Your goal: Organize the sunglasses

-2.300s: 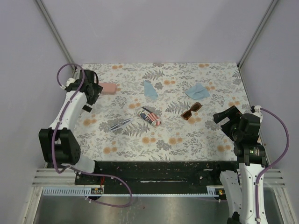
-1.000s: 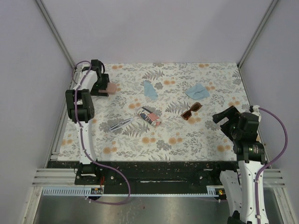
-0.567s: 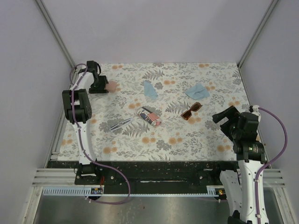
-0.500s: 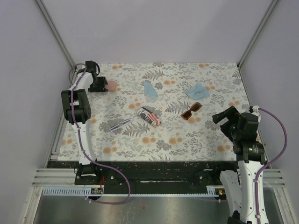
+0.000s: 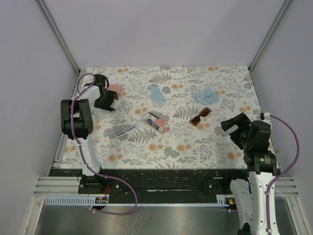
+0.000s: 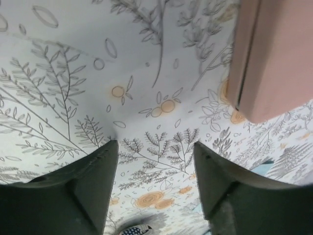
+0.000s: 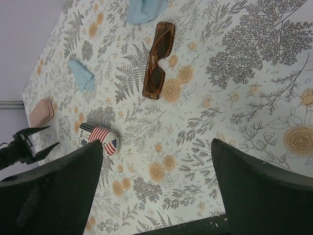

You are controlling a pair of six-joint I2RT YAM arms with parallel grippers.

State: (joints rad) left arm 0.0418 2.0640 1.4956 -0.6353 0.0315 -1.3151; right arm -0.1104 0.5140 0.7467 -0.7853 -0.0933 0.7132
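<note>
1. The left gripper is held with its fingers apart, and nothing is pinched between them.
2. A pink case is seen just beside it, at the far left.
3. The silver sunglasses are laid nearer the middle, well apart from that gripper and just left of a flag case.
4. The right gripper is spread wide, and nothing is held in it.
5. The brown sunglasses are laid ahead of it, further out, and are not touched.
</note>
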